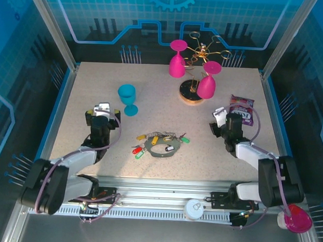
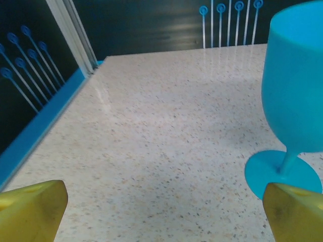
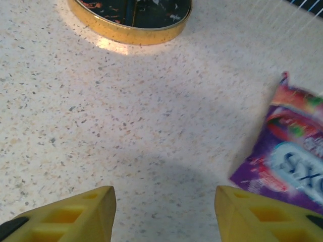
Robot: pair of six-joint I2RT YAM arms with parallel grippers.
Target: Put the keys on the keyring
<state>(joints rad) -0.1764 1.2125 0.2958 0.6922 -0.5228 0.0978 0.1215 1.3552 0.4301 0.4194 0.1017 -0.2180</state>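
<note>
Goblet [image 1: 128, 98] stands just ahead-right of the left gripper [image 1: 103, 108]. Stand base [image 1: 190, 93] lies ahead-left of the right gripper [image 1: 222, 116]; packet [image 1: 241, 109] just to its right. Keyring [image 1: 161, 154], keys [image 1: 154, 138] along its rim, lies between both grippers, nearer the arm bases.

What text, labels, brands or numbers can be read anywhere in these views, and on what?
Purple snack packet: large white and blue lettering on the front, too blurred to read.
Coloured tags on the keys: too small to tell whether they carry any writing.
No other readable text.
</note>
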